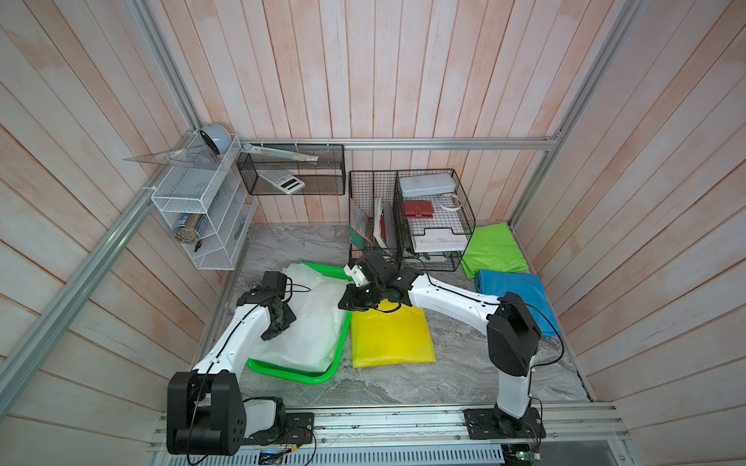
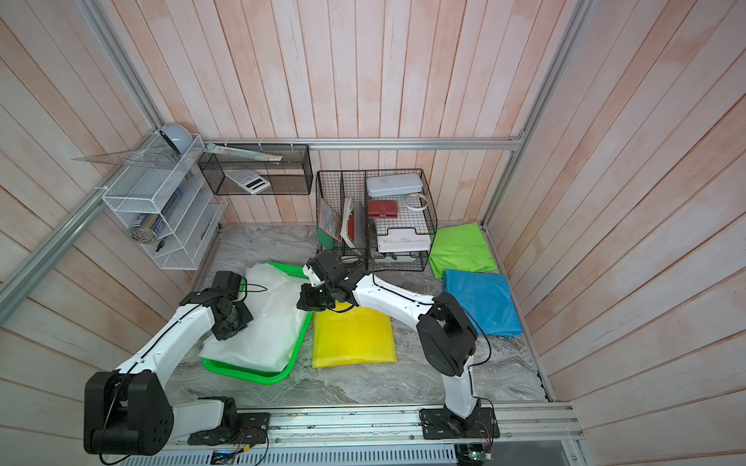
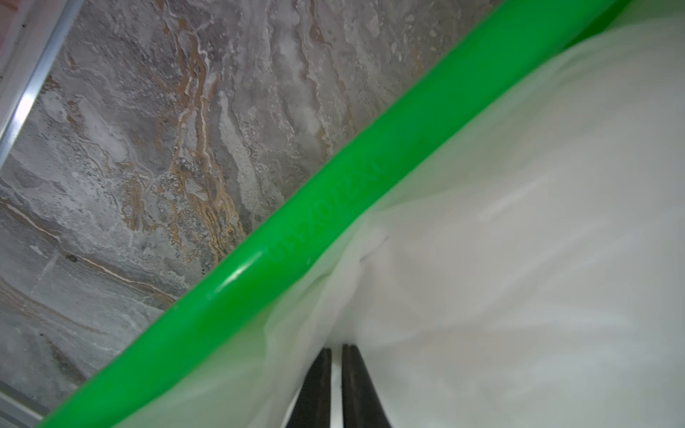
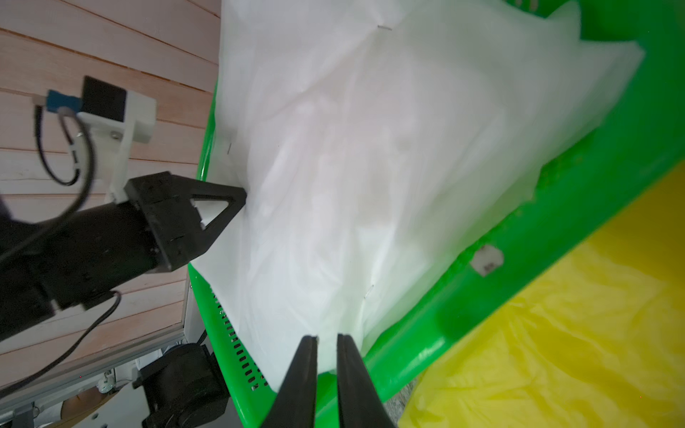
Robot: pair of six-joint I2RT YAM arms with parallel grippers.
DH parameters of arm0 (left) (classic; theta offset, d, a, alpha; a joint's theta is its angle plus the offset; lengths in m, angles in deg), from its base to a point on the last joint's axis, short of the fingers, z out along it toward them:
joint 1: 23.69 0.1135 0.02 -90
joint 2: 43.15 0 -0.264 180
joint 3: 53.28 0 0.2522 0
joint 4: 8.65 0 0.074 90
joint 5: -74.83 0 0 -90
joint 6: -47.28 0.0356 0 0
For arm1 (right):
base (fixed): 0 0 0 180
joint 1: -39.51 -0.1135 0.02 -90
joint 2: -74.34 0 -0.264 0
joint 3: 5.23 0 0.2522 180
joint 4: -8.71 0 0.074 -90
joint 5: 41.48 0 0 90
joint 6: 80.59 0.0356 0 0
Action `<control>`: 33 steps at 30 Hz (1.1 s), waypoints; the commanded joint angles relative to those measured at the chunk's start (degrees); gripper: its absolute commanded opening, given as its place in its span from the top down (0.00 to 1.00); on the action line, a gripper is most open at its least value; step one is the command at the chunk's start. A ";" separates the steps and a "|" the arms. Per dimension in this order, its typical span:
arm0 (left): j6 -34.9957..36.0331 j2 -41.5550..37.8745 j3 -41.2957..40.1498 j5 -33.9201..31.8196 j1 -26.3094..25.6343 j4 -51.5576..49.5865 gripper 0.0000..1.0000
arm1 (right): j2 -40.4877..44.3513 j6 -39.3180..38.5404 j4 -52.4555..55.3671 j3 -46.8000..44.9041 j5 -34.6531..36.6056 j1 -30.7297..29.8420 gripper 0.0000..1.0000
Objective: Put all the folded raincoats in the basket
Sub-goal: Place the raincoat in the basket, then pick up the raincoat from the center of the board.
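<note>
top views: raincoat is lying in the basket (fabric draping over its rim) | left wrist: left gripper is pinching raincoat fabric just inside the green rim | right wrist: right gripper is just above the raincoat's edge, holding nothing, jaws nearly together

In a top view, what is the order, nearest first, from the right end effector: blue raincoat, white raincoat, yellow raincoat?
1. white raincoat, just under the right end effector.
2. yellow raincoat, directly beside it.
3. blue raincoat, near the right wall.
</note>
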 commanded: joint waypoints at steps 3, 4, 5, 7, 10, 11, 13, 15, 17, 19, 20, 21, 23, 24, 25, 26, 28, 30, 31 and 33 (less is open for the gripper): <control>-0.41 -0.20 -0.25 0.38 -0.15 1.79 0.88 | 8.40 -1.70 2.06 -4.75 2.32 1.76 0.82; -0.22 -0.53 0.49 0.64 -0.15 1.29 0.87 | 9.89 -1.95 2.19 -5.73 2.49 2.08 0.82; -0.09 -0.81 1.33 0.93 -0.15 0.64 0.86 | 11.19 -2.25 2.43 -6.69 2.67 2.42 0.81; 0.60 -2.24 4.08 1.96 -0.16 -1.25 0.83 | 14.47 -2.90 3.21 -9.26 3.26 3.51 0.79; 2.29 -6.44 7.65 4.28 -0.14 -0.83 0.77 | 20.09 -3.49 4.38 -14.91 4.81 6.11 0.73; 2.59 -8.12 8.41 5.24 -0.14 -0.61 0.74 | 21.94 -3.66 4.52 -17.12 5.15 7.19 0.71; 3.18 -11.22 10.86 8.00 -0.19 -0.54 0.71 | 26.46 -3.94 4.98 -22.59 5.81 10.17 0.66; 3.35 -13.42 12.61 12.98 -0.44 0.59 0.68 | 30.48 -4.11 5.89 -27.72 6.02 13.31 0.62; 3.26 -14.24 14.13 18.06 -1.21 1.10 0.68 | 34.57 -4.54 6.79 -33.33 6.71 16.21 0.57; 3.00 -14.26 14.95 20.46 -3.47 1.26 0.68 | 38.39 -3.01 6.57 -39.94 9.29 17.99 0.52; 2.83 -14.27 14.96 20.74 -4.89 1.53 0.68 | 39.88 -2.99 5.84 -42.77 9.99 18.47 0.51; 2.58 -14.21 14.61 20.53 -6.69 2.02 0.68 | 41.53 -2.53 4.81 -45.76 10.88 18.80 0.49; 1.58 -14.23 13.29 19.88 -9.93 3.46 0.67 | 43.61 -2.19 3.05 -49.92 11.39 19.09 0.44; 1.13 -14.11 12.39 19.96 -11.47 4.48 0.67 | 43.98 -1.93 3.11 -51.33 12.01 19.23 0.43; 0.60 -14.02 11.51 19.96 -12.75 5.54 0.67 | 44.09 -1.74 3.14 -52.24 12.16 19.25 0.43; 0.20 -13.83 10.84 19.96 -13.64 6.12 0.67 | 43.94 -1.65 2.90 -53.02 12.00 19.32 0.42; 0.31 -13.45 9.71 19.71 -15.15 7.23 0.67 | 43.13 -0.87 2.47 -54.38 11.70 19.33 0.39; 1.35 -12.99 8.92 19.17 -15.65 7.52 0.67 | 41.75 -0.54 1.90 -55.14 10.70 19.34 0.39; 1.88 -12.80 8.65 18.65 -15.66 7.29 0.67 | 40.86 -0.26 2.09 -55.19 10.28 19.40 0.39; 2.29 -12.60 8.18 17.53 -15.69 6.89 0.67 | 38.70 -0.69 1.44 -55.20 8.65 19.43 0.39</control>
